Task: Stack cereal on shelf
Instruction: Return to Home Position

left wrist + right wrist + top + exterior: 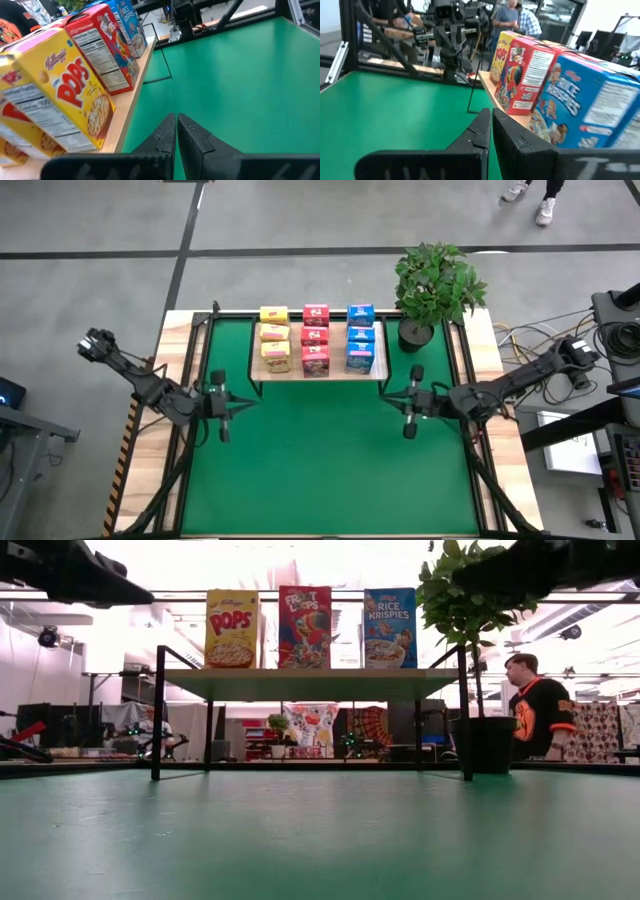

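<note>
Seen from above, all nine cereal boxes stand in yellow, red and blue rows on the shelf at upper centre, the left gripper and right gripper below its corners. The low view shows three box fronts upright along the shelf top. Both wrist views show fingers closed on nothing, so stacking looks done; only pulling the grippers back seems left.
</note>
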`<state>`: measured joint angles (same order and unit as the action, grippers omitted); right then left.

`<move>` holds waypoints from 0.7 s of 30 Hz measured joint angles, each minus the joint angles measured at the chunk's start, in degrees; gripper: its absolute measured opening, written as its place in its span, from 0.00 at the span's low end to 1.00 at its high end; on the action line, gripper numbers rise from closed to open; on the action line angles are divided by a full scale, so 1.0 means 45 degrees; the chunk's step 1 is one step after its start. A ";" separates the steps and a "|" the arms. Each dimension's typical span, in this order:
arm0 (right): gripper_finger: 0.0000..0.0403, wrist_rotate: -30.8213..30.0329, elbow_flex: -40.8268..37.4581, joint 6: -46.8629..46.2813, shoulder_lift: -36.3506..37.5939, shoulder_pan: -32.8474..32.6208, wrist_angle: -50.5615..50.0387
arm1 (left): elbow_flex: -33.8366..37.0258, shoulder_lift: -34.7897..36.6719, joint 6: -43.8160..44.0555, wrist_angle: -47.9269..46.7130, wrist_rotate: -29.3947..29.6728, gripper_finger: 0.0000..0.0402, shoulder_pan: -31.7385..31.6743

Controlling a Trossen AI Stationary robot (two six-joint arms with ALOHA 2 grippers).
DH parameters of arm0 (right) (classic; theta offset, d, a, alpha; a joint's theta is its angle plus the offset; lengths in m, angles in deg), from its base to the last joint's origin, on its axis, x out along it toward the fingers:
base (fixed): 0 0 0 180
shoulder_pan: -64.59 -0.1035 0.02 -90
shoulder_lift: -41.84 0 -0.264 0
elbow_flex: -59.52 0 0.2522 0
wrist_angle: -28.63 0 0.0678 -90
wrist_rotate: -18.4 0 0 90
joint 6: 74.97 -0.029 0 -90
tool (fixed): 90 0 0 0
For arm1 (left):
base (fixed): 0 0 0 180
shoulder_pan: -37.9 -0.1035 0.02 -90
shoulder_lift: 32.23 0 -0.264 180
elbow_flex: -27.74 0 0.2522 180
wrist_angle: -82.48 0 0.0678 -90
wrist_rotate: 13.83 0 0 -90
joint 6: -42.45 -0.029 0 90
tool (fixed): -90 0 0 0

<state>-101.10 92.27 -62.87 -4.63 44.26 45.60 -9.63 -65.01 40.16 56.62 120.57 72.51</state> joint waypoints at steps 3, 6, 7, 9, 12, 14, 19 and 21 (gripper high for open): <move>0.02 -0.0005 -0.0806 0.0131 0.0639 0.0000 0.0658 | 0.0556 0.0726 -0.0045 0.0272 0.0000 0.00 0.0000; 0.02 -0.0005 -0.1550 0.0231 0.1292 0.0000 0.1306 | 0.1044 0.1568 -0.0128 0.0577 0.0004 0.00 -0.0034; 0.02 -0.0005 -0.1806 0.0299 0.1532 0.0000 0.1530 | 0.1222 0.1868 -0.0188 0.0688 0.0003 0.00 -0.0051; 0.02 -0.0009 -0.2258 0.0406 0.1973 0.0000 0.1850 | 0.1565 0.2467 -0.0374 0.0806 0.0010 0.00 -0.0063; 0.02 -0.0009 -0.2870 0.0387 0.2711 0.0000 0.2104 | 0.2066 0.3438 -0.0707 0.1193 0.0005 0.00 -0.0068; 0.02 -0.0009 -0.3259 0.0360 0.3164 0.0000 0.2317 | 0.2365 0.4078 -0.0833 0.1398 0.0010 0.00 -0.0068; 0.02 -0.0038 -0.4071 0.0804 0.4130 0.0000 0.2449 | 0.3036 0.5558 -0.0869 0.1586 0.0014 0.00 -0.0068; 0.02 -0.0097 -0.4061 0.0963 0.4420 0.0005 0.2100 | 0.3251 0.6068 -0.0869 0.1570 0.0015 0.00 -0.0068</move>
<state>-101.53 73.99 -58.53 15.27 44.28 55.05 5.00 -37.71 36.25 63.69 120.63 72.20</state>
